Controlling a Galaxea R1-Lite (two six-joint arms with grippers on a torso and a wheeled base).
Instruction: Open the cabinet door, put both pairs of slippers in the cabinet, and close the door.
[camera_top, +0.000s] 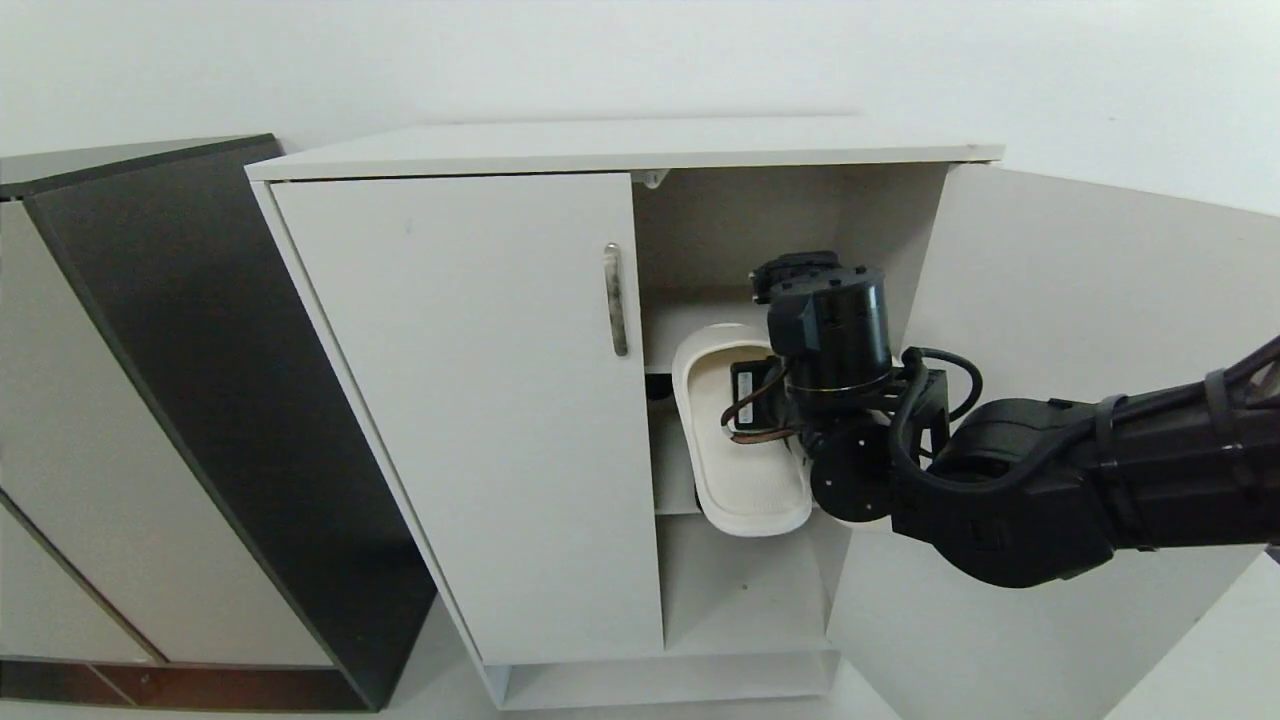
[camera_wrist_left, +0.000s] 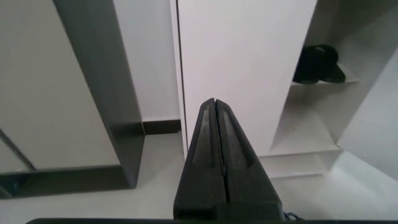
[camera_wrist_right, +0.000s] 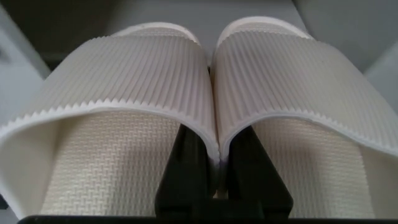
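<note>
- Two cream slippers (camera_wrist_right: 124, 99) with ribbed straps sit side by side in the right gripper (camera_wrist_right: 216, 158). Its jaws pinch the two inner strap edges together.
- In the head view the cream slippers (camera_top: 745, 450) are in the open right half of the white cabinet (camera_top: 620, 150), over a shelf (camera_top: 672, 485). Their heels stick out past its front edge, and I cannot tell whether the soles rest on it.
- One pair of black slippers (camera_wrist_left: 318, 64) lies on a shelf in that same half, above the bottom compartment.
- Right door (camera_top: 1060, 320) stands swung wide. Left door (camera_top: 470, 420) is shut, with its metal handle (camera_top: 616, 300) upright near the inner edge.
- Left gripper (camera_wrist_left: 214, 112) hangs low outside the cabinet, facing the shut door, its jaws pressed together on nothing.
- A dark-sided cabinet (camera_top: 200, 380) stands just beside the white one, on its left.
</note>
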